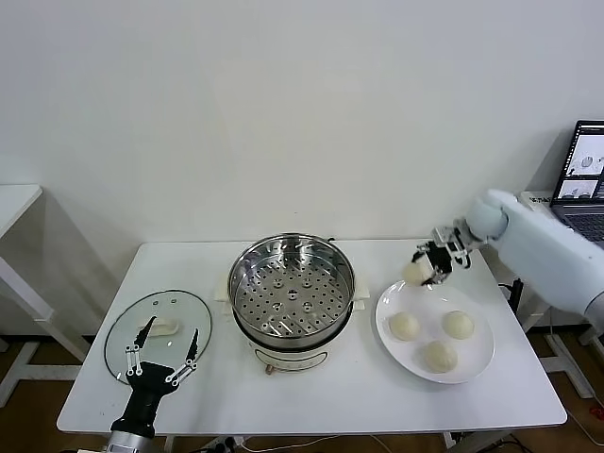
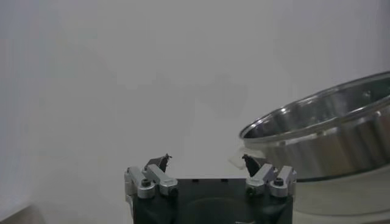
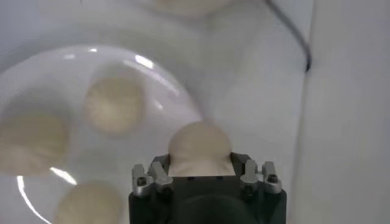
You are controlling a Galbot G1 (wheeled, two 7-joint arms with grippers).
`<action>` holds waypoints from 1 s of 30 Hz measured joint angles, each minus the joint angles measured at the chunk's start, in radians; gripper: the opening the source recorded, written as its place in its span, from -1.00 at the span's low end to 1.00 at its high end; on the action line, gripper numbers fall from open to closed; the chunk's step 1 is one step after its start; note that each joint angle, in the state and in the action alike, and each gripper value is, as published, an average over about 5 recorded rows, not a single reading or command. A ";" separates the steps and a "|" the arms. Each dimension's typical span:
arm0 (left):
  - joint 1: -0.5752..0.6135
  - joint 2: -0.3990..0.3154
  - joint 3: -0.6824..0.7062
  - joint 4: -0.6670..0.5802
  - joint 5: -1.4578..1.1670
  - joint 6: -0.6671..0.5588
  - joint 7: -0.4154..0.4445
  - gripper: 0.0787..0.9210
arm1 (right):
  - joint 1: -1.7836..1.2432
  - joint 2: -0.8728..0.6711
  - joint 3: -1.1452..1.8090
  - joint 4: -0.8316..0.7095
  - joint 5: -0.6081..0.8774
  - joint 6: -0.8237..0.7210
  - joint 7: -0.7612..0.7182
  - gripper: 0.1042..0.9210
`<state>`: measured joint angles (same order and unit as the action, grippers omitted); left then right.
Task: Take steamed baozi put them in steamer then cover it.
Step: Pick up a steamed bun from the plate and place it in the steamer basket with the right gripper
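Observation:
My right gripper (image 1: 421,267) is shut on a cream-white baozi (image 1: 415,274) and holds it just above the far left rim of the white plate (image 1: 477,363). In the right wrist view that baozi (image 3: 199,147) sits squeezed between the jaws, above the plate (image 3: 164,91). Three more baozi (image 1: 405,326) (image 1: 459,324) (image 1: 438,356) lie on the plate. The steamer (image 1: 291,283), a shiny steel pot with a perforated tray, stands empty at the table's middle. My left gripper (image 1: 161,360) hangs open near the front left, over the glass lid (image 1: 121,330).
The glass lid with its white handle (image 1: 159,328) lies flat on the table's left side. A laptop (image 1: 585,179) stands past the table's right edge. The steamer's wall (image 2: 329,134) fills the side of the left wrist view.

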<state>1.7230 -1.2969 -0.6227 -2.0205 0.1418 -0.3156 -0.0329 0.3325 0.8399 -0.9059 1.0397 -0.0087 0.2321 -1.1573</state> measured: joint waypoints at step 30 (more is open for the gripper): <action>0.018 -0.011 -0.005 -0.032 0.008 -0.011 -0.003 0.77 | 0.123 0.492 -0.111 -0.078 -0.214 0.460 -0.037 0.47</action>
<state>1.7406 -1.3079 -0.6280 -2.0527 0.1499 -0.3262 -0.0363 0.4558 1.3322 -1.0174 0.9619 -0.2231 0.6924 -1.1946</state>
